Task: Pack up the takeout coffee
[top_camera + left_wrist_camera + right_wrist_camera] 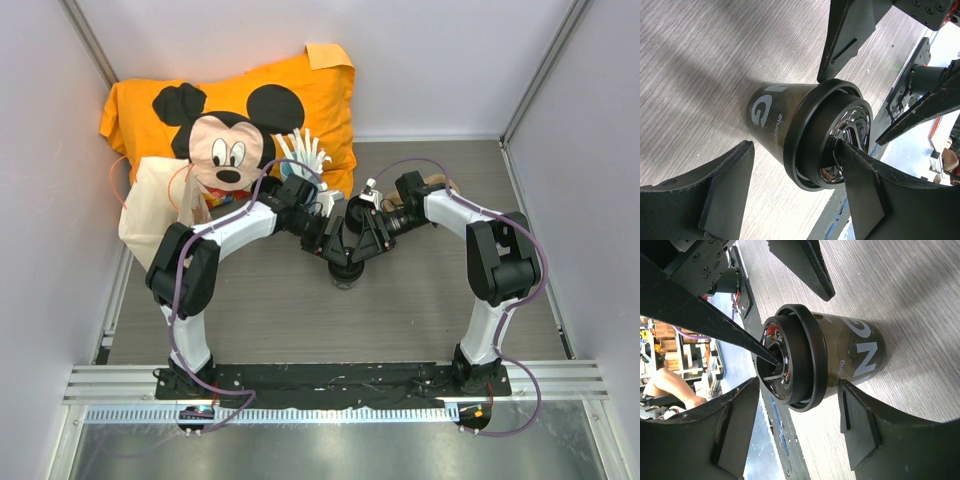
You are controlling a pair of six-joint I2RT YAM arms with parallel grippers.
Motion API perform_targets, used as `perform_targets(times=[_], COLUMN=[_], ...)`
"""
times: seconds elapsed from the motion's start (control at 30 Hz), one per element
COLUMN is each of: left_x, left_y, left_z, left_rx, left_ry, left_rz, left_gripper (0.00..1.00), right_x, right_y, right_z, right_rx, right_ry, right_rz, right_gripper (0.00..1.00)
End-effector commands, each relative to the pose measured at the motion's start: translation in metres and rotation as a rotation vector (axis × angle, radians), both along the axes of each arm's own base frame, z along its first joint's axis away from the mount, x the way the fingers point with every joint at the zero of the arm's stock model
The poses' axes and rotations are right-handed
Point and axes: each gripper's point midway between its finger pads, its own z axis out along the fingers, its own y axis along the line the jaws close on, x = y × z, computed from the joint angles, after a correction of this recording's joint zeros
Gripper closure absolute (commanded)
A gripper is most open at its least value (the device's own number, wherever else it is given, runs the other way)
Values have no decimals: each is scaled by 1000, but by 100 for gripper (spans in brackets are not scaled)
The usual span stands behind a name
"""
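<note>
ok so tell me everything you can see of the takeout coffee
The takeout coffee is a small tapered cup, dark translucent body with pale lettering, capped by a round black lid with a raised rim and glossy recessed centre. It stands upright, lid on, on the grey wood-grain table, framed by the open left end effector and open right end effector. One left finger reaches over the lid's centre; contact is unclear.
</note>
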Motion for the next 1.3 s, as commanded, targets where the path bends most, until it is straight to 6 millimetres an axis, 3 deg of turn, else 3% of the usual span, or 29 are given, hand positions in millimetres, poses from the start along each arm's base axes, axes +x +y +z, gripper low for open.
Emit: perform_targets(times=[0.0, 0.9, 1.27], left_x=[2, 0, 13], left_y=[45, 18, 8], left_z=[-63, -9, 2], left_rx=[294, 110, 90], left_ry=[-12, -18, -37], left_rz=[26, -54, -63], left_gripper=[28, 23, 21], right_x=[0, 5, 11], right_y=[4, 2, -1], right_z=[19, 16, 10], right_rx=[54, 34, 19], right_ry=[-39, -52, -63], right_rz=[18, 12, 5], right_gripper=[31, 33, 34])
